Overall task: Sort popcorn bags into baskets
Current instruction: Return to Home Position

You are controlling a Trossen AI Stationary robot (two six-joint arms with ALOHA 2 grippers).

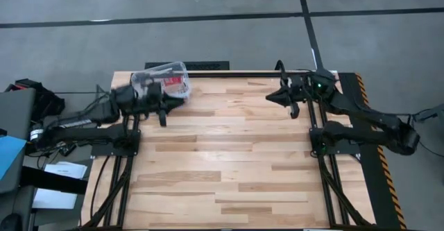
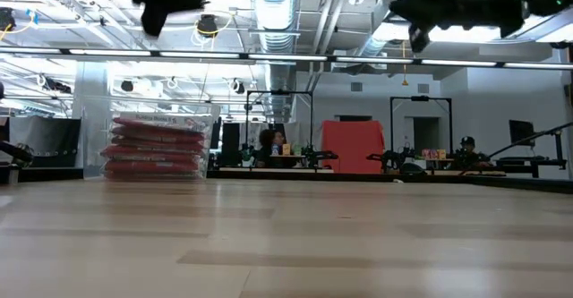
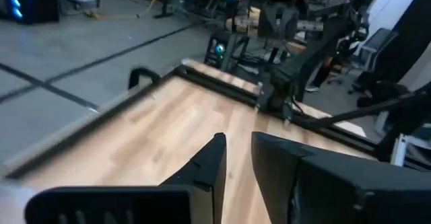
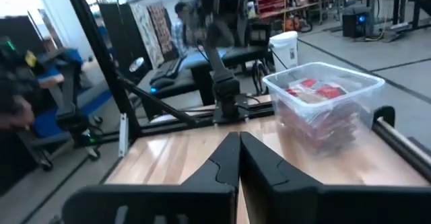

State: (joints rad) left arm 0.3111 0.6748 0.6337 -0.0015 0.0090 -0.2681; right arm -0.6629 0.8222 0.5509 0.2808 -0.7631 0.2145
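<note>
"Where are the popcorn bags?"

"Stacked in the clear tub, at the bench edge by the left arm."

"What's the risk?"

"The left gripper, slightly spread and empty, hangs just beside the tub. Swinging home, it could clip the wall and shove it off. The right gripper, pressed together, sits well apart."
</note>
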